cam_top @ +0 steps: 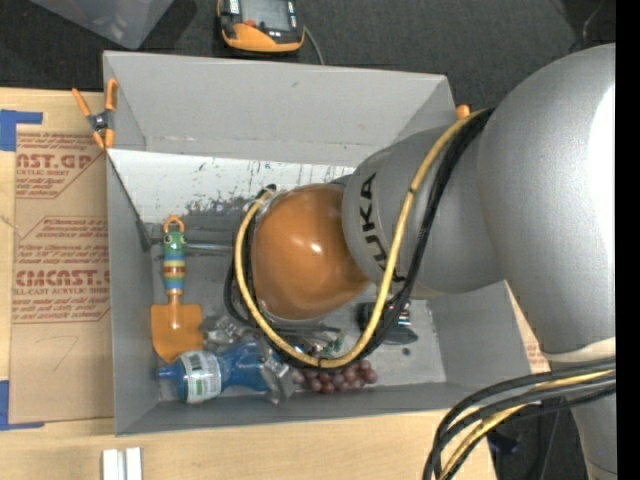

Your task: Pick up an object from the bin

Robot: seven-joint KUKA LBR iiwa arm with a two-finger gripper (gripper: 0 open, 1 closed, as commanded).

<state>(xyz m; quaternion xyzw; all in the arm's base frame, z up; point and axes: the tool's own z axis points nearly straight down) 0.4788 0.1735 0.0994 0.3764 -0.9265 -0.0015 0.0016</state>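
KUKA arm's end effector (278,370), grip impossible to tell beneath its orange cover (300,253), hangs low in the grey bin (135,223), a blue bottle (208,376) lying on its side just beside it, toward the toy shovel (175,303).

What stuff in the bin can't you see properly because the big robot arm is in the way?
In the camera view:
- Middle of the bin: under the orange cover and cables.
- Blue bottle: right end tucked under the cables.
- Dark red round things: half under the arm, too small to tell grapes from beads.
- Bin's right side: behind the arm.
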